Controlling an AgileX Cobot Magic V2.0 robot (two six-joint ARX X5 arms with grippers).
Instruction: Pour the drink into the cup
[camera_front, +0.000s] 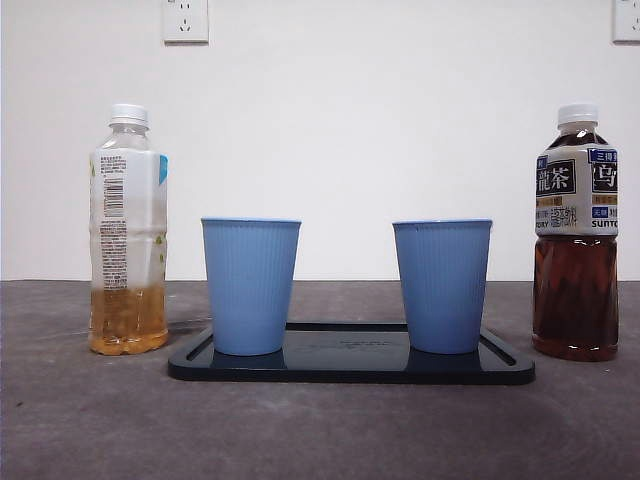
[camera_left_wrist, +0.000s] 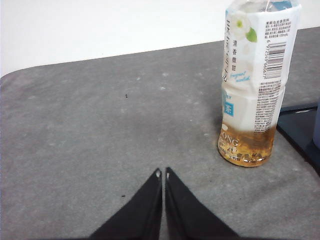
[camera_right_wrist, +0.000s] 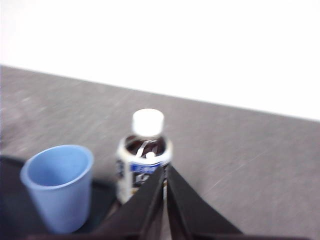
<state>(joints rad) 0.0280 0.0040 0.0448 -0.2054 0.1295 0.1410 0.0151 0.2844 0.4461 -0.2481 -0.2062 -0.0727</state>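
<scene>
Two blue ribbed cups stand upright on a black tray (camera_front: 350, 372), one at the left (camera_front: 250, 285) and one at the right (camera_front: 441, 285). A clear bottle of pale amber tea (camera_front: 127, 235) with a white cap stands left of the tray; it also shows in the left wrist view (camera_left_wrist: 255, 85). A dark tea bottle (camera_front: 575, 235) with a white cap stands right of the tray. My left gripper (camera_left_wrist: 162, 174) is shut and empty, a short way from the pale bottle. My right gripper (camera_right_wrist: 164, 170) is shut and empty, in front of the dark bottle (camera_right_wrist: 143, 155), with the right cup (camera_right_wrist: 59, 182) beside it.
The grey table (camera_front: 320, 430) runs back to a white wall with two power sockets (camera_front: 185, 20). No arm shows in the front view. The tray's corner (camera_left_wrist: 300, 127) lies next to the pale bottle in the left wrist view.
</scene>
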